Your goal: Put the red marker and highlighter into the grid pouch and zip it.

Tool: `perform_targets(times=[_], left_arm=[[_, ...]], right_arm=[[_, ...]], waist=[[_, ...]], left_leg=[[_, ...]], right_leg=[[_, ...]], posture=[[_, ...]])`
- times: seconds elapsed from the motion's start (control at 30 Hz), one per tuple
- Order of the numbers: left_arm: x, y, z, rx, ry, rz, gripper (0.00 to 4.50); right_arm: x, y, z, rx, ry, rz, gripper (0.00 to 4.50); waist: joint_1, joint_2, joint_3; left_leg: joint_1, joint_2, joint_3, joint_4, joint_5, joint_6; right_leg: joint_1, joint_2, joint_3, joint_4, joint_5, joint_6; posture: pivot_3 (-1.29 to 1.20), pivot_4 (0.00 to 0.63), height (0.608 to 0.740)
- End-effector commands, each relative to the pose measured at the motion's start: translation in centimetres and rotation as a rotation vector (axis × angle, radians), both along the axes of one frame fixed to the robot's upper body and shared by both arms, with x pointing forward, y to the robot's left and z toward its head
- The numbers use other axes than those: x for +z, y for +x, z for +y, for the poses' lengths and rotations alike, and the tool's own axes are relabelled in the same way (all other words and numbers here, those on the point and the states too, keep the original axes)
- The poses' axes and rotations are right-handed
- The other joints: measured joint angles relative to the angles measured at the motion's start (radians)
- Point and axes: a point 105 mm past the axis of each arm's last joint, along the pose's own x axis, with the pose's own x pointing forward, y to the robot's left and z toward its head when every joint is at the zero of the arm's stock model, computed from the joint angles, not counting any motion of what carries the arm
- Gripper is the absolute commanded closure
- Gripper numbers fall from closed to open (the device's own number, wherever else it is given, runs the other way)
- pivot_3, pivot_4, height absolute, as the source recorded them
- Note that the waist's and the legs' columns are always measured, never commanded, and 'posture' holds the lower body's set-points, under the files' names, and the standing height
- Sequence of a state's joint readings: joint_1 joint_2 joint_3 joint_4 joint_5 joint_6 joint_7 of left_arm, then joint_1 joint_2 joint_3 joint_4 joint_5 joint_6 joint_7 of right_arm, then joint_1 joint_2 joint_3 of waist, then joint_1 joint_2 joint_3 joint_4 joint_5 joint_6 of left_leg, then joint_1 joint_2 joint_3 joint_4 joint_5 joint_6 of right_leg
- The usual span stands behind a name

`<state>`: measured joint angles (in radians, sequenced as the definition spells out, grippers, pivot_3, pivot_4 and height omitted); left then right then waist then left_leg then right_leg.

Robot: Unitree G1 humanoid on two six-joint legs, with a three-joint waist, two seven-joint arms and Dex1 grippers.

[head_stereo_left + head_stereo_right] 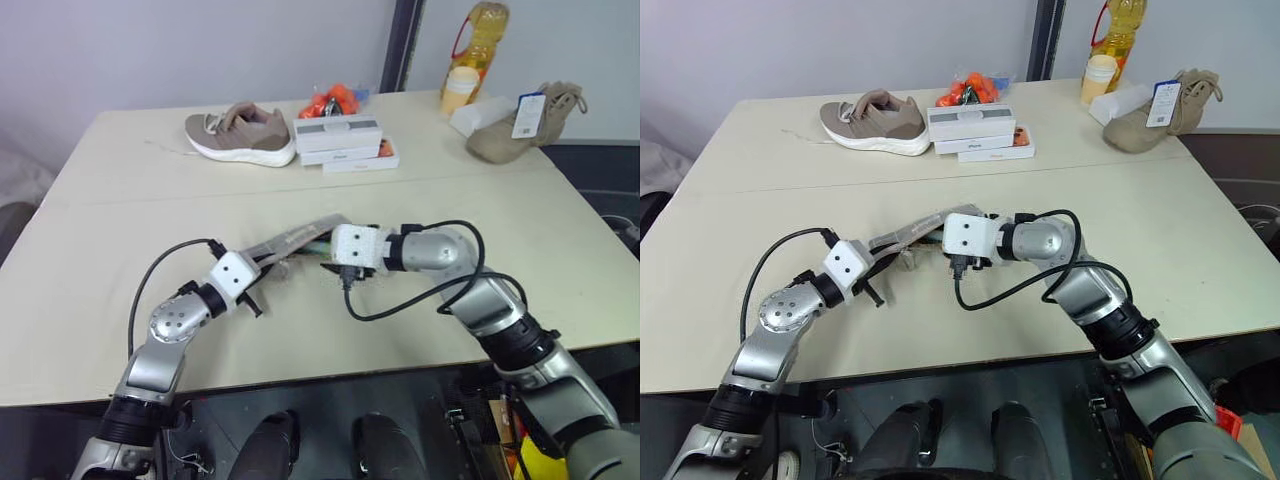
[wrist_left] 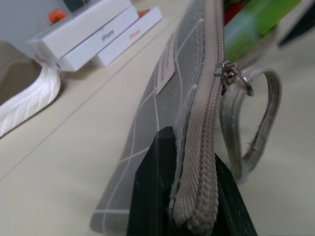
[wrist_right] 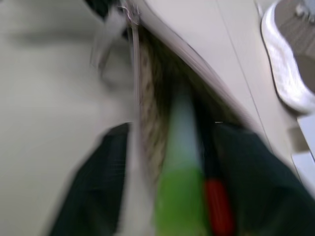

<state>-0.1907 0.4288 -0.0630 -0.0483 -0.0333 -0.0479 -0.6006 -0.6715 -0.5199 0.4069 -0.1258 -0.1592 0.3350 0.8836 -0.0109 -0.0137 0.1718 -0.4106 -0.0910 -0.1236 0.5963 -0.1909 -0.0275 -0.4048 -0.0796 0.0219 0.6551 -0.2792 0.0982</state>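
Beige tabletop, near its middle: my left gripper [image 2: 192,196] is clamped on the closed end of the grid pouch [image 1: 300,240], holding its mouth steady toward my right gripper [image 3: 167,147]. That one's jaws stand spread around the opening, letting go, I judge, of the highlighter [image 3: 182,162] and the red marker [image 3: 216,206], both lying side by side partway inside. The zipper pull [image 2: 227,73] waits unzipped. 3 white boxes [image 1: 340,140] and 1 sneaker [image 1: 240,132] sit by the far edge.

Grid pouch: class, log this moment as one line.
left pincer: shut on grid pouch | right pincer: open at pouch mouth | highlighter, red marker: in pouch | zip: part open
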Motion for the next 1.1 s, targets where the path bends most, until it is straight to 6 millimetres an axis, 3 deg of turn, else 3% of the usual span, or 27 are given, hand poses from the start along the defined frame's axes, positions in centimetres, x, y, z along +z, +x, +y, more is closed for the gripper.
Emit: perform_targets(times=[0.03,0.23,0.4,0.53,0.73,0.83,1.03,1.07,1.1], left_arm=[[2.1,0.7,0.5,0.047,-0.105,-0.028,4.5],[3.5,2.5,0.1,0.099,-0.276,0.039,4.5],[4.5,3.7,-1.5,0.101,-0.414,0.109,4.5],[5.4,4.0,-3.1,0.073,-0.517,0.159,4.5],[5.4,3.8,-4.0,0.057,-0.539,0.18,4.5],[5.3,3.6,-4.3,0.051,-0.534,0.182,4.5],[5.1,3.4,-3.9,0.066,-0.53,0.179,4.5],[5.0,3.3,-3.8,0.069,-0.527,0.178,4.5],[5.0,3.3,-3.8,0.071,-0.523,0.177,4.5]], right_arm=[[4.4,-0.3,-0.6,-0.01,0.169,-0.074,0.03],[6.7,-1.5,-2.4,-0.015,0.434,0.09,0.03],[4.3,-3.1,-1.5,0.004,0.498,0.277,0.03],[1.9,-1.6,0.0,-0.126,0.566,0.348,0.03],[1.3,0.0,1.6,-0.206,0.629,0.373,0.03],[1.4,0.7,2.4,-0.22,0.664,0.379,0.91],[2.3,1.0,2.4,-0.217,0.706,0.372,4.12],[2.4,1.1,2.3,-0.218,0.713,0.372,4.49],[2.5,1.1,2.2,-0.22,0.719,0.369,4.49]], waist=[[0.001,0.0,0.0],[0.001,0.0,0.0],[-0.002,0.0,0.0],[-0.006,0.0,0.0],[-0.002,0.0,0.0],[-0.002,0.0,0.0],[-0.003,0.0,0.0],[-0.003,0.0,0.0],[-0.003,0.0,0.0]], left_leg=[[0.0,0.0,0.0,0.0,0.0,0.0],[0.0,0.0,-0.001,0.0,0.0,0.0],[0.0,0.0,-0.002,0.0,0.0,0.0],[0.0,0.0,-0.001,0.001,0.0,0.0],[0.0,-0.001,-0.001,0.001,0.0,0.0],[0.0,0.0,-0.001,0.001,0.0,0.0],[0.0,0.0,-0.001,0.001,0.0,0.0],[0.0,0.0,-0.001,0.001,0.0,0.0],[0.0,0.0,-0.001,0.001,0.0,0.0]], right_leg=[[0.0,0.0,0.0,0.0,0.0,0.0],[0.001,0.0,-0.001,0.0,0.0,0.0],[0.001,0.0,-0.002,0.0,0.0,0.0],[0.001,0.001,-0.001,0.001,0.0,0.0],[0.0,0.001,-0.001,0.001,0.0,0.0],[0.0,0.001,-0.001,0.001,0.0,0.0],[0.0,0.001,-0.001,0.001,0.0,0.0],[0.0,0.001,-0.001,0.001,0.0,0.0],[0.0,0.001,-0.001,0.001,0.0,0.0]], posture=[[0.0,0.15,0.74],[0.0,0.15,0.74],[0.0,0.15,0.74],[0.0,0.15,0.74],[0.0,0.15,0.74],[0.0,0.15,0.74],[0.0,0.15,0.74],[0.0,0.15,0.74],[0.0,0.15,0.74]])
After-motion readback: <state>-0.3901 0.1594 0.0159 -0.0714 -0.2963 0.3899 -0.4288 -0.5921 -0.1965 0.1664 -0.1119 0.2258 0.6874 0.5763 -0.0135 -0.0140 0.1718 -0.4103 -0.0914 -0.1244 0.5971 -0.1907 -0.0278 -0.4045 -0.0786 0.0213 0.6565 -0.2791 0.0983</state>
